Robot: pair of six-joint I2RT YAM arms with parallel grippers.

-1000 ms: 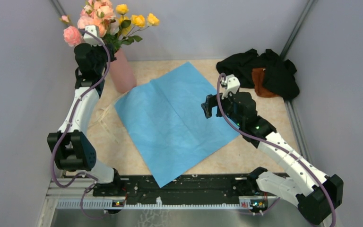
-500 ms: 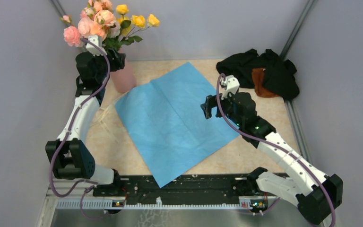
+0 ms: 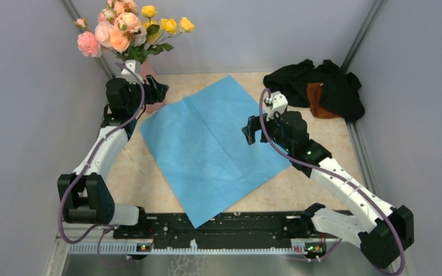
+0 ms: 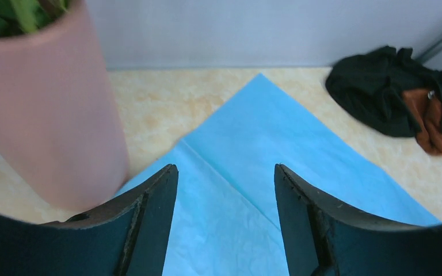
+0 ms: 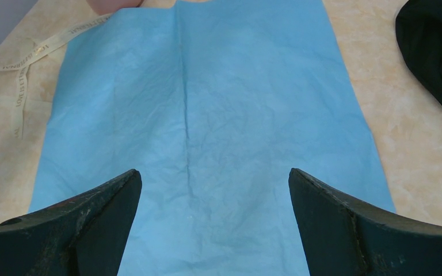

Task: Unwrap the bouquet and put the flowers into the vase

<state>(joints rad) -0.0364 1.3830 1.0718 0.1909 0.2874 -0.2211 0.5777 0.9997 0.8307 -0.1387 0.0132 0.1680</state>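
Note:
The flowers [image 3: 128, 27], small pink, peach and yellow roses, stand upright in the salmon-pink vase [image 3: 147, 70] at the back left. Green stems [image 4: 12, 11] show inside the vase [image 4: 46, 115] rim. The bouquet is unwrapped: its blue paper [image 3: 213, 144] lies spread flat mid-table. My left gripper [image 3: 160, 92] hovers open and empty just right of the vase, over the paper's corner [image 4: 265, 144]. The left gripper [image 4: 225, 172] fingers hold nothing. My right gripper [image 3: 252, 129] hangs wide open and empty above the paper [image 5: 207, 115]; in its wrist view the right gripper [image 5: 214, 175] frames only blue sheet.
A cream ribbon [image 3: 128, 145] lies loose on the table left of the paper, also in the right wrist view as the ribbon [image 5: 23, 75]. A black and brown cloth heap [image 3: 321, 87] sits at the back right. Grey walls close the back and sides.
My left gripper opened, let go of the flowers in the vase, and dropped down and right to beside the vase. The right arm barely shifted.

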